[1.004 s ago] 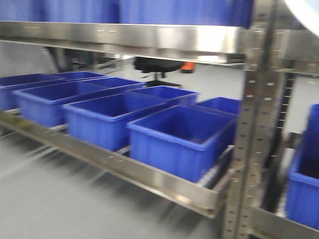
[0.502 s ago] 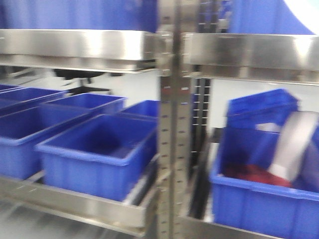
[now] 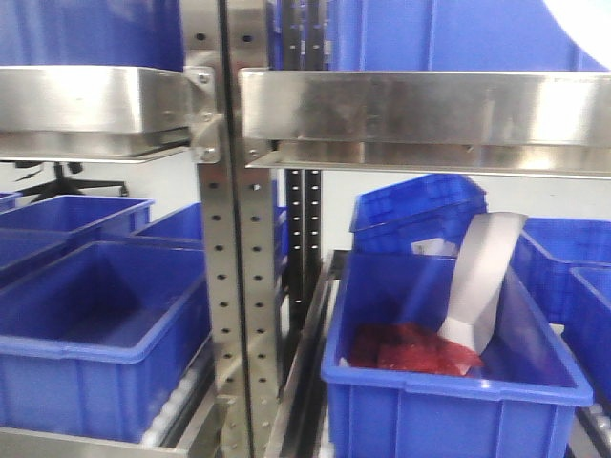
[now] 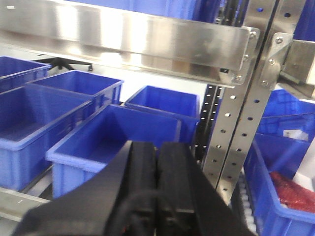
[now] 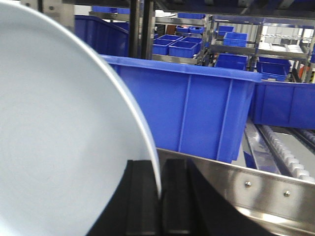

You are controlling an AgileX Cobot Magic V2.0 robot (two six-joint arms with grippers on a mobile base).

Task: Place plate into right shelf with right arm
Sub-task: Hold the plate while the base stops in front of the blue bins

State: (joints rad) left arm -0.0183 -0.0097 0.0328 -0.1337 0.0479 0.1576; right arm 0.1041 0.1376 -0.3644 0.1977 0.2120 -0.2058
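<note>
The plate (image 5: pixel 59 137) is glossy pale white and fills the left of the right wrist view, held on edge. My right gripper (image 5: pixel 160 192) is shut on its rim, one black finger on each side. A sliver of the plate (image 3: pixel 587 13) also shows in the top right corner of the front view. The right shelf (image 3: pixel 420 105) is a stainless rack with a perforated upright (image 3: pixel 229 286); its bolted rail (image 5: pixel 256 191) runs just beyond the held plate. My left gripper (image 4: pixel 157 145) is shut with nothing in it, in front of a blue bin (image 4: pixel 123 135).
Blue bins line the lower shelf level. One bin (image 3: pixel 449 401) holds red packets (image 3: pixel 410 348) and a bent white sheet (image 3: pixel 482 277). A large blue bin (image 5: pixel 192 108) stands on the level behind the rail. Roller tracks (image 5: pixel 285 147) run beside it.
The front view has swung to the right: the rack's upright slid from right to left of the picture, and the bin with red packets came into view. The plate's edge stays top right.
</note>
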